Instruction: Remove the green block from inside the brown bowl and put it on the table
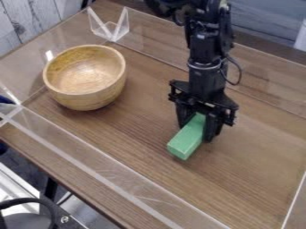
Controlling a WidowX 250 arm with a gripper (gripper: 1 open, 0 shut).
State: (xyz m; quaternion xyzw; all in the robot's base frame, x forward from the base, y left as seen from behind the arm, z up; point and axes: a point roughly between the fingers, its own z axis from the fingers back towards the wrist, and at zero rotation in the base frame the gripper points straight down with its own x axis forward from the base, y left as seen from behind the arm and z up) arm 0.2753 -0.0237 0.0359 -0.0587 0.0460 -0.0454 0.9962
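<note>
The green block [185,142] hangs tilted in my gripper [199,127], which is shut on its upper end and points straight down. The block's lower end is at or just above the table [107,143]; I cannot tell whether it touches. The brown bowl [85,77] stands to the left of the gripper, well apart from it, and its inside shows nothing in it.
Clear plastic walls [84,170] edge the table along the front and left. A small clear folded piece [110,27] stands at the back, beyond the bowl. Bare wood lies between the bowl and the gripper.
</note>
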